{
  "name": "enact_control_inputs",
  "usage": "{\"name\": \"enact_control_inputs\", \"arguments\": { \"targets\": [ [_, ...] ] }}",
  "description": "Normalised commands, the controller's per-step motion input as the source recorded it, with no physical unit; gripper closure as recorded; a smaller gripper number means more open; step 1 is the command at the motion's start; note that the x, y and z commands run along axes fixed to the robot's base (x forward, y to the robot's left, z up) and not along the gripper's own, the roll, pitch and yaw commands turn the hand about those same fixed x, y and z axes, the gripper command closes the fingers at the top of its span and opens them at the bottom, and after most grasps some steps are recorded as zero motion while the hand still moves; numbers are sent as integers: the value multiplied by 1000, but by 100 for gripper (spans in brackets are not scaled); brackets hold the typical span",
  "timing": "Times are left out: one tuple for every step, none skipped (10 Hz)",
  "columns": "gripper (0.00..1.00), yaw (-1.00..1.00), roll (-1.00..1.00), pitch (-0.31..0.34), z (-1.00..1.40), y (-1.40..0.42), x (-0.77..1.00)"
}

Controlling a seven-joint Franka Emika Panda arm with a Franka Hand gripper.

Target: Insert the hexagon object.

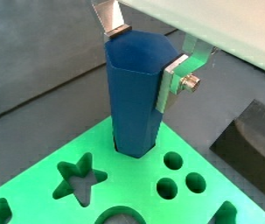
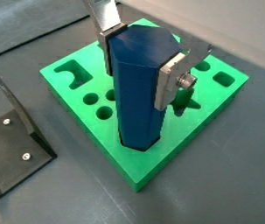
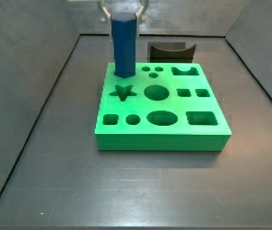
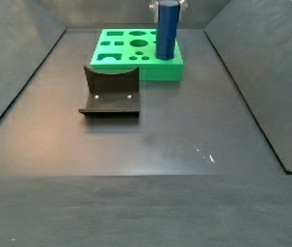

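Observation:
The hexagon object (image 1: 135, 96) is a tall blue faceted bar standing upright. My gripper (image 1: 144, 57) is shut on its upper end, one silver finger on each side, as both wrist views show (image 2: 141, 66). The bar's lower end meets the top of the green block (image 1: 122, 179) near one corner, beside a star hole and round holes. I cannot tell how deep it sits. In a side view the bar (image 3: 124, 49) stands at the block's (image 3: 162, 142) far left corner under the gripper (image 3: 124, 11). In a side view it (image 4: 167, 34) rises from the block (image 4: 142, 69).
A dark grey notched block (image 3: 171, 49) lies just behind the green block, also in a wrist view (image 1: 246, 140). The fixture (image 4: 110, 92) stands on the floor beside the block, also in a wrist view (image 2: 12, 144). Grey walls bound the floor.

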Motion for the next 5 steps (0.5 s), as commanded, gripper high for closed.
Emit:
{"name": "enact_control_inputs", "arguments": {
  "targets": [
    [100, 0, 104, -36, -251, 0, 177],
    [100, 0, 73, 0, -217, 0, 197],
    [100, 0, 30, 0, -169, 0, 146],
    [100, 0, 0, -41, -163, 0, 43],
    [100, 0, 0, -63, -149, 0, 0]
  ]
}}
